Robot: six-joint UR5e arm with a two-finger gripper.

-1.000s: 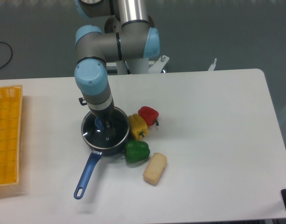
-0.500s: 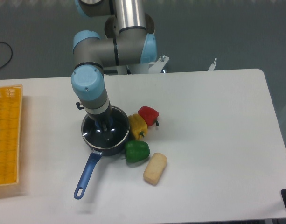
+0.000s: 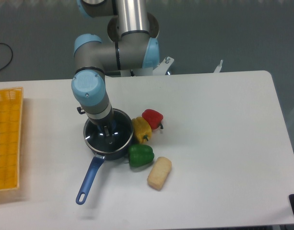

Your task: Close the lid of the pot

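Note:
The dark-blue pot [image 3: 119, 149] stands left of centre on the table, its bright-blue handle [image 3: 89, 177] pointing to the front left. The glass lid [image 3: 98, 138] lies flat on the pot, its metal rim matching the pot's rim. My gripper [image 3: 108, 129] hangs straight down over the lid's middle, fingers slightly apart on either side of the blue knob, which is mostly hidden between them. The fingers look just clear of the lid.
A yellow pepper [image 3: 141, 129], a red pepper [image 3: 152, 117] and a green pepper [image 3: 140, 155] crowd the pot's right side. A tan bread-like block [image 3: 159, 173] lies in front of them. A yellow basket [image 3: 5, 139] stands at the left edge.
The wrist has barely moved over the pot. The lid has stayed in place on the pot.

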